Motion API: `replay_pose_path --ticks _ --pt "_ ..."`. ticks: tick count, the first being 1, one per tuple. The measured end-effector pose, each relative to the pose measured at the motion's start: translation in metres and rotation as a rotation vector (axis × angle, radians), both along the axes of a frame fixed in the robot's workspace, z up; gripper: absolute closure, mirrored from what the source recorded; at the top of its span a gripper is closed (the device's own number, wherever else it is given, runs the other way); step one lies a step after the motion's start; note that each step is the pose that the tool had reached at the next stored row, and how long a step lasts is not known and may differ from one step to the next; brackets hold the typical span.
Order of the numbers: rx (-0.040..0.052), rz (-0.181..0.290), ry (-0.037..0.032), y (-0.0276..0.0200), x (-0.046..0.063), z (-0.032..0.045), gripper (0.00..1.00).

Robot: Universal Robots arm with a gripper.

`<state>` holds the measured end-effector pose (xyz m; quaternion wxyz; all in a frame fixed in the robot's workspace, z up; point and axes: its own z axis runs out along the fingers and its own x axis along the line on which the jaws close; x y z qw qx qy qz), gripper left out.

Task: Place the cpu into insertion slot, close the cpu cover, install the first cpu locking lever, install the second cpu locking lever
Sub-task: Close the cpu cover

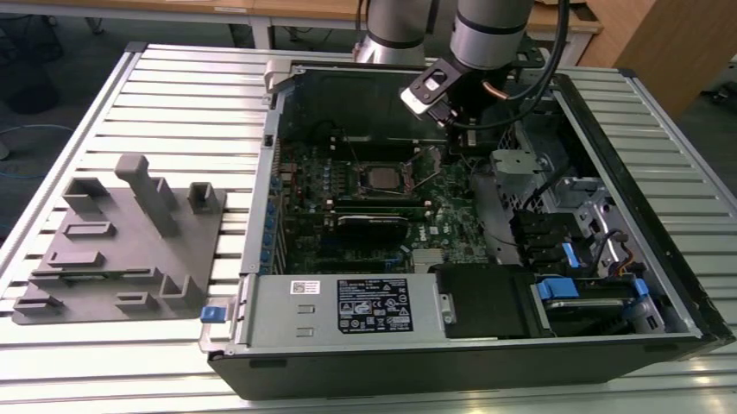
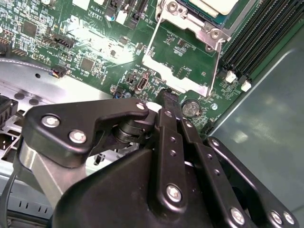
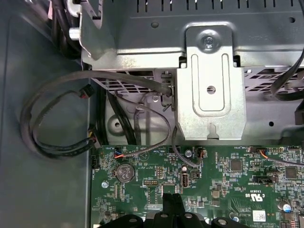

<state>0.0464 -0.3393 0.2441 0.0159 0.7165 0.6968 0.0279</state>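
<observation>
Inside the open computer case, to the exterior view's right of the socket: gripper close over the green motherboard, chip seated, lid up.
Fingers pressed together with nothing between them. The tip is just beside the free edge of the cpu cover, which is swung open off the insertion slot. The cpu sits in that slot, pale top exposed. A coin cell is near the fingertip. The case stands on a slatted table. A grey fixture block lies well apart at the exterior view's left.
</observation>
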Motion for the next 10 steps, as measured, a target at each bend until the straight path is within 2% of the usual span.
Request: replay_pose_path --ticks 10 --pt "0.0004 0.0 -0.0001 0.0 0.0 -0.0007 0.89"
